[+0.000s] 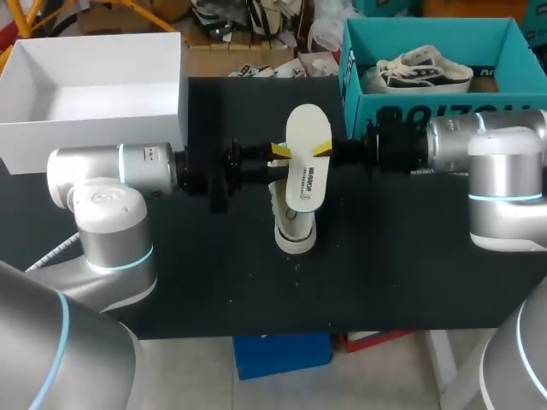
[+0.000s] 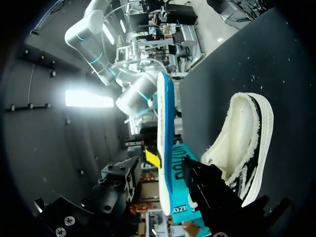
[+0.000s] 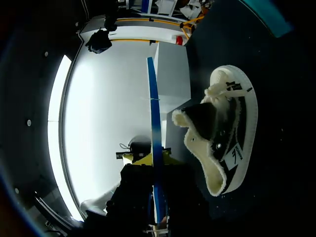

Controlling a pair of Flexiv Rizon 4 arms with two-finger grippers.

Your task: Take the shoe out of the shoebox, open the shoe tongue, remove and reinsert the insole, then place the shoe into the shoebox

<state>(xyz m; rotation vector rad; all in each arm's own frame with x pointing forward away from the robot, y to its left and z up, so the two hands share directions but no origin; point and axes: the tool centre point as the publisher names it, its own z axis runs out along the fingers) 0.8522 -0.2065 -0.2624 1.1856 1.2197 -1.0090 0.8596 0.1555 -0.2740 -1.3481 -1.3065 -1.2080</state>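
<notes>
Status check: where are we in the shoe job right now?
Done: the shoe is out of the shoebox, lying on the table, and the insole is out of it. In hand: the right gripper pinches the insole above the shoe, with the left gripper at its opposite edge. Left: reinsert the insole, then put the shoe into the shoebox.

You have the head camera fixed above and behind, looking down on the whole table from well back. Each wrist camera sits close in, facing the other across the insole, which both see edge-on. All three views share insole and shoe, the wrist views from opposite sides.
</notes>
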